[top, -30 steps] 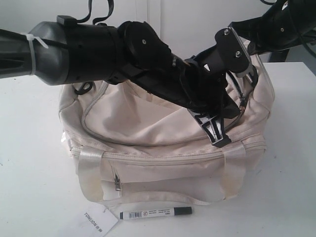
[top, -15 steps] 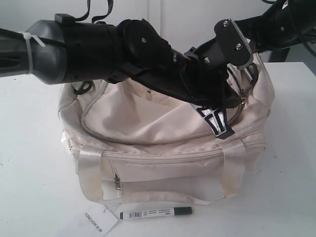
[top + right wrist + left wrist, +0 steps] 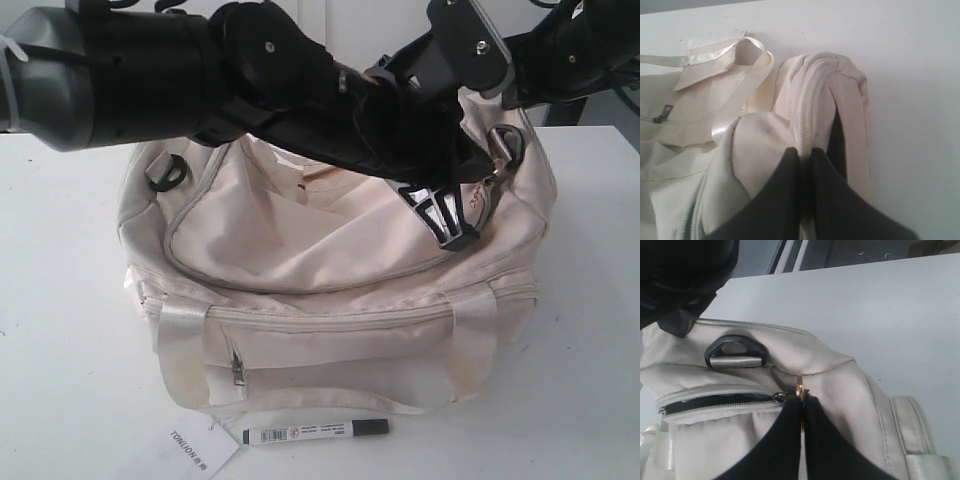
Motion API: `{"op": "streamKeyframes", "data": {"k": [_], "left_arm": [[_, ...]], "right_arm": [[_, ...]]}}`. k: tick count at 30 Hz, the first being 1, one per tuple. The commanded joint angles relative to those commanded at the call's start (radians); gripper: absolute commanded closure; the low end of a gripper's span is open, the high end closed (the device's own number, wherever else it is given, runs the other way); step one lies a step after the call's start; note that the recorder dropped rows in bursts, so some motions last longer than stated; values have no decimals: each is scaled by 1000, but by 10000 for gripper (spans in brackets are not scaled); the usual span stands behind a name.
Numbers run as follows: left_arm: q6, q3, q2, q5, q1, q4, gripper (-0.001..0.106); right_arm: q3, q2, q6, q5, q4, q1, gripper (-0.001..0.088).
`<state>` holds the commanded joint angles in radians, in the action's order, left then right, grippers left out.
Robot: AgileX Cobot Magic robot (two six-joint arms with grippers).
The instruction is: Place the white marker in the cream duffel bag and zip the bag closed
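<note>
The cream duffel bag (image 3: 330, 330) sits mid-table, and the white marker (image 3: 315, 431) lies on the table in front of it, untouched. Both arms cross above the bag's right end. In the left wrist view my left gripper (image 3: 802, 399) is shut on the gold zipper pull (image 3: 800, 386). The top zipper (image 3: 715, 402) beside it gapes, showing dark lining. In the right wrist view my right gripper (image 3: 805, 152) is shut on the bag's zipper seam (image 3: 812, 100), holding a raised fold of cream fabric. The arms hide both sets of fingertips in the exterior view.
A white paper tag printed TONLION (image 3: 192, 447) lies left of the marker near the table's front edge. A black ring (image 3: 735, 347) sits on the bag's end. A strap clasp (image 3: 497, 165) hangs at the bag's right. White table (image 3: 60, 350) surrounds the bag.
The left wrist has risen, with the bag's right top end still held up. The marker and the tag have stayed where they were.
</note>
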<state>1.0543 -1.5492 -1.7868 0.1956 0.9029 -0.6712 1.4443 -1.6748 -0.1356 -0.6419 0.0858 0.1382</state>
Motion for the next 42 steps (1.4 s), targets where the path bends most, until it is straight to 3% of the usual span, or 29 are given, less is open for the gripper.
{"op": "streamKeyframes", "data": {"k": [11, 15, 33, 42], "left_arm": [[0, 0, 0, 15, 0, 0, 1053], [0, 0, 0, 18, 0, 2, 1053], [0, 0, 0, 165, 0, 195, 1053], [0, 0, 0, 165, 0, 195, 1053]], "right_arm": [[0, 65, 0, -7, 10, 0, 868], [0, 65, -5, 1, -44, 0, 868], [0, -43, -53, 53, -8, 0, 863], [33, -43, -53, -38, 14, 0, 615]]}}
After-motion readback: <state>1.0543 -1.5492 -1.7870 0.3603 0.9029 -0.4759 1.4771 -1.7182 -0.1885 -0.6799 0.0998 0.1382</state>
